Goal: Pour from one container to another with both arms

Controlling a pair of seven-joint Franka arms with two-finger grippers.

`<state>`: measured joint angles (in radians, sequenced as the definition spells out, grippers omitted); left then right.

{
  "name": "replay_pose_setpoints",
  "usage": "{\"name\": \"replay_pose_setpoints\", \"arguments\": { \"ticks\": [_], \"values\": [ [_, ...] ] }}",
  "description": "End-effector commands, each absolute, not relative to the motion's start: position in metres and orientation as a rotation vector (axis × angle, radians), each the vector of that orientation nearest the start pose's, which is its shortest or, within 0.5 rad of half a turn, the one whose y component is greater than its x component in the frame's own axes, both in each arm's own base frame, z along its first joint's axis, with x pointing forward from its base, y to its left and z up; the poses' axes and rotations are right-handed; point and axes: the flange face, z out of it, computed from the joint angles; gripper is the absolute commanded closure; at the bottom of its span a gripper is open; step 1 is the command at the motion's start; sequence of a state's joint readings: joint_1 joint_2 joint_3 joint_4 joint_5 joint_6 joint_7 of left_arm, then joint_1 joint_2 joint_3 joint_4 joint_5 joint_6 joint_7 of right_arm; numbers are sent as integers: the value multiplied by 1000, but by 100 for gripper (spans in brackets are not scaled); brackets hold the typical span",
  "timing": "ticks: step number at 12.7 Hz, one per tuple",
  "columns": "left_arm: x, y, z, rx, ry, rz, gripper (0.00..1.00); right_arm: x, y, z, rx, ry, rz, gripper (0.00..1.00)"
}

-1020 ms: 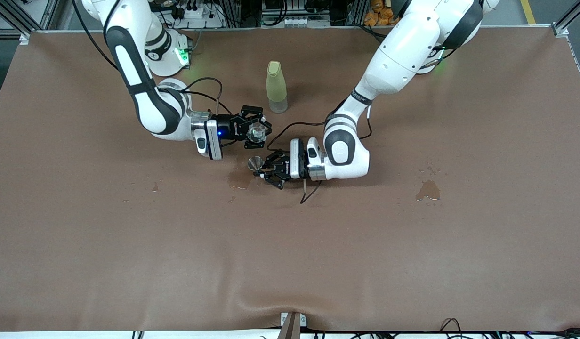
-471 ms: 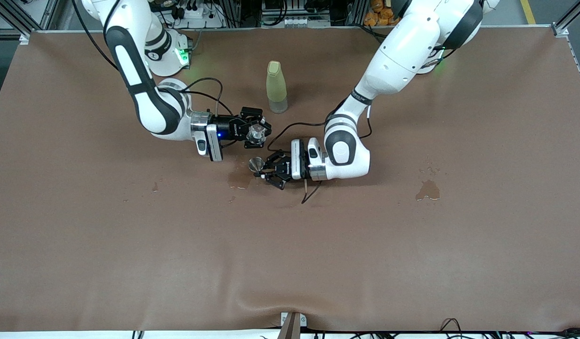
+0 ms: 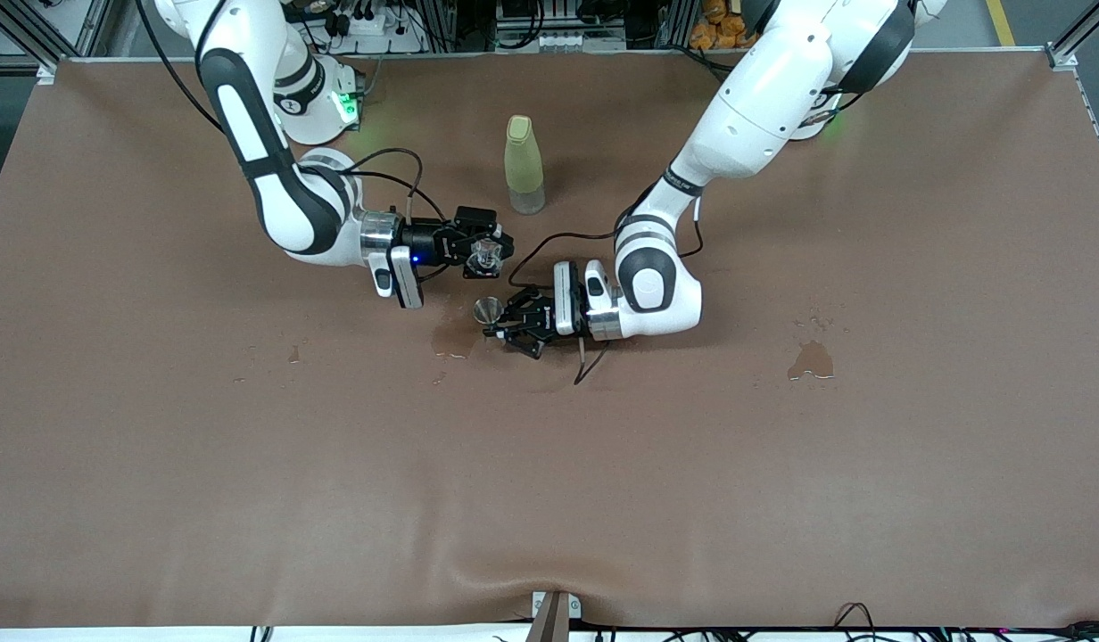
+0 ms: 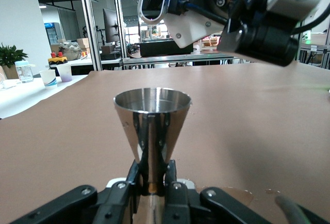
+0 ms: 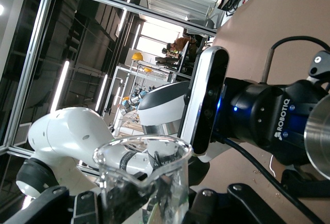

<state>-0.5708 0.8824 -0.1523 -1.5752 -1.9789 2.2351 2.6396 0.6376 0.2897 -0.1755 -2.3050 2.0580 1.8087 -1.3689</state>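
My right gripper [image 3: 489, 251] is shut on the tiny clear glass cup [image 3: 487, 253] and holds it tilted above the table, close to the jigger. In the right wrist view the cup [image 5: 142, 175] stands between the fingers. My left gripper [image 3: 499, 323] is shut on the narrow waist of the shiny metal jigger [image 3: 488, 310], which is upright with its open cone on top. The left wrist view shows the jigger [image 4: 152, 123] pinched at its waist, with the right arm's hand [image 4: 247, 12] above it.
A tall yellow-green bottle [image 3: 524, 165] stands nearer the robots' bases than both grippers. A wet patch [image 3: 449, 339] darkens the brown table cover beside the jigger. Another wet patch [image 3: 810, 359] lies toward the left arm's end. Cables trail from both wrists.
The right gripper has turned the cup a little. The left gripper with the jigger has shifted slightly toward the left arm's end.
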Motion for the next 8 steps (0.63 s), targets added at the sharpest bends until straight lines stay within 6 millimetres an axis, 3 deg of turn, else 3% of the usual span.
{"name": "replay_pose_setpoints", "arguments": {
  "ticks": [1, 8],
  "values": [
    [515, -473, 136, 1344, -1381, 1216, 100, 436, 303, 267, -1566, -121, -257, 100],
    [506, -476, 134, 1357, -1358, 1201, 100, 439, 302, 269, -1574, 4, -145, 100]
  ]
}}
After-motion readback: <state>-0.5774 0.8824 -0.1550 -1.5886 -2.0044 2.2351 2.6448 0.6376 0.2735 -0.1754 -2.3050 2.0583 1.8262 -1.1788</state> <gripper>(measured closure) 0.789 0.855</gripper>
